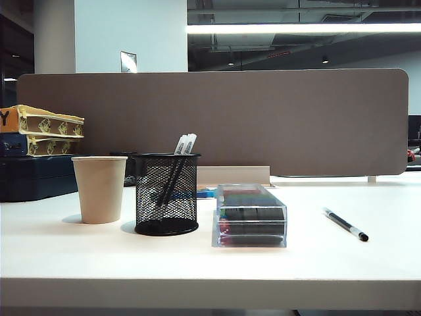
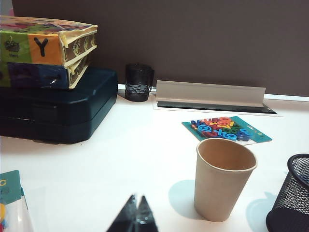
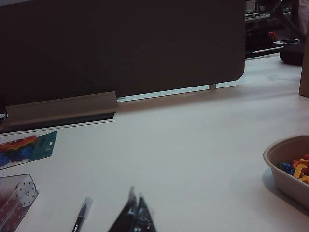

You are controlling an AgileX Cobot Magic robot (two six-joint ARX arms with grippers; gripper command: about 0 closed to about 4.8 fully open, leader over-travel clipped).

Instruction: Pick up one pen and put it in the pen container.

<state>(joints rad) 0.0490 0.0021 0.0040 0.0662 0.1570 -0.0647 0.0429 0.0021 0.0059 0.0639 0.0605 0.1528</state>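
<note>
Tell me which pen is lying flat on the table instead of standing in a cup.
The lone pen right of the clear plastic box, apart from it. The two other pens stand upright in the mesh cup.

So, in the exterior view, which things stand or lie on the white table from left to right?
Paper cup → pen container with two pens in it → clear plastic box → the pen, lying loose on the table.
</note>
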